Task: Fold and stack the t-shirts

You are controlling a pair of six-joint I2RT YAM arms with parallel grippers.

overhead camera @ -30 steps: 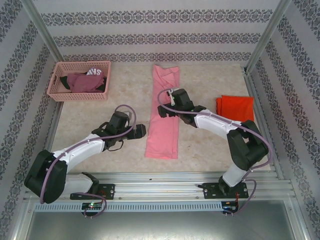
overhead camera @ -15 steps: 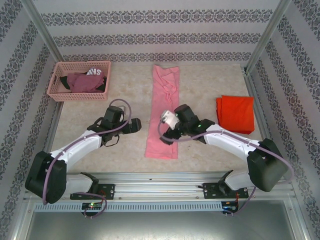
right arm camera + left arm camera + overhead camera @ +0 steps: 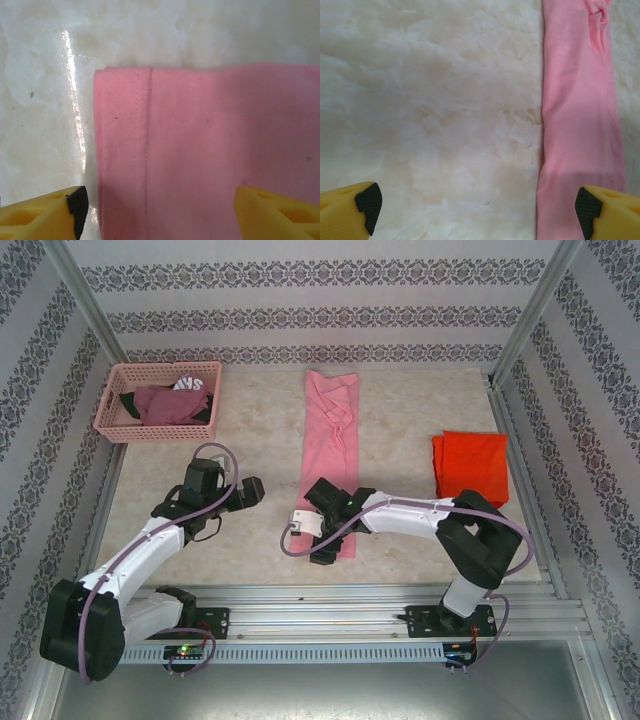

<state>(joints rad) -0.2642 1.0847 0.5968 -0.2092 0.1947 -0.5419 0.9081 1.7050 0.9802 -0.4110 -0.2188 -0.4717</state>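
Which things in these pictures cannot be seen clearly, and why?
Top view: the right gripper partly covers the near end of the pink shirt.
Top view: the white print on the clothes in the basket is too small to read.
Right wrist view: the bottom edge cuts off the open fingers, so contact with the shirt is unclear.

- Saw matt, soft cloth on pink t-shirt (image 3: 210, 150).
- Saw glossy, smooth, marbled finish with glare streak on table (image 3: 40, 100).
- Noted plastic lattice on basket (image 3: 108, 408).
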